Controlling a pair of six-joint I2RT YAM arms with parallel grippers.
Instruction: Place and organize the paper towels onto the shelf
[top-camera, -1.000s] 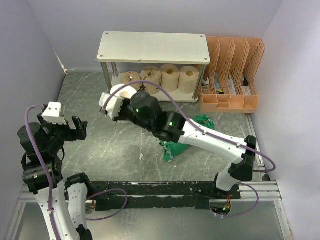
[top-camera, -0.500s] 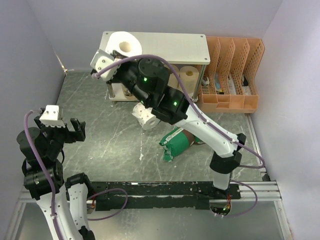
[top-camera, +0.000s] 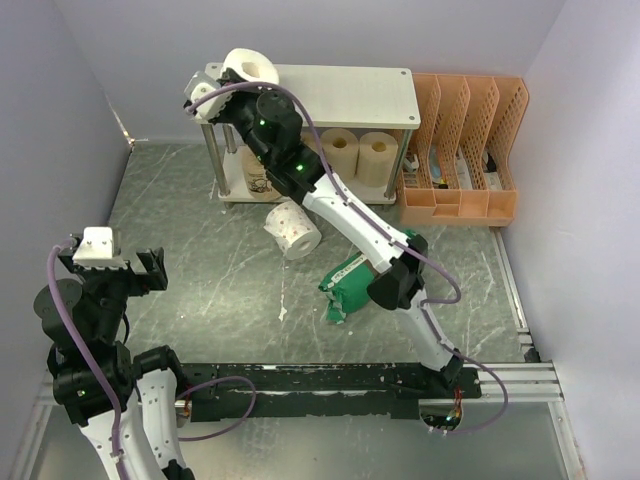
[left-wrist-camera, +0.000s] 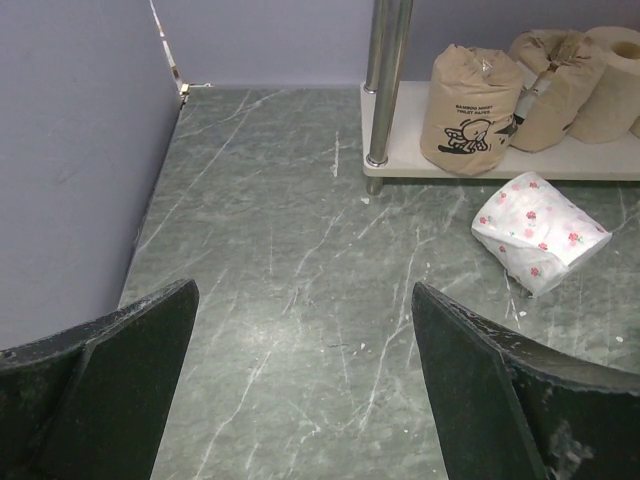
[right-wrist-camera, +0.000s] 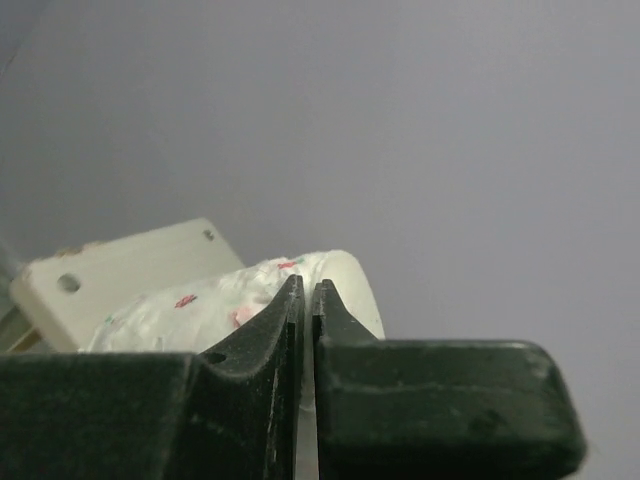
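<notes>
My right gripper (top-camera: 232, 82) is shut on the wall of a white paper towel roll (top-camera: 250, 66) and holds it tilted over the left end of the shelf's top board (top-camera: 340, 95). In the right wrist view the fingers (right-wrist-camera: 303, 285) pinch the flowered white roll (right-wrist-camera: 190, 305) beside the board's corner (right-wrist-camera: 110, 275). A second white flowered roll (top-camera: 293, 228) lies on the floor in front of the shelf; it also shows in the left wrist view (left-wrist-camera: 540, 232). Tan rolls (top-camera: 358, 152) stand on the lower board, one with a printed label (left-wrist-camera: 470, 110). A green wrapped roll (top-camera: 350, 285) lies on the floor. My left gripper (top-camera: 112, 268) is open and empty.
An orange perforated file rack (top-camera: 460, 150) stands right of the shelf. Silver shelf legs (left-wrist-camera: 385, 80) stand at the lower board's left corner. Purple walls close in the left, back and right sides. The right arm stretches across the middle of the floor.
My right arm has carried the white roll from over the floor up to the shelf's top left end. The left arm has drawn back a little towards its base.
</notes>
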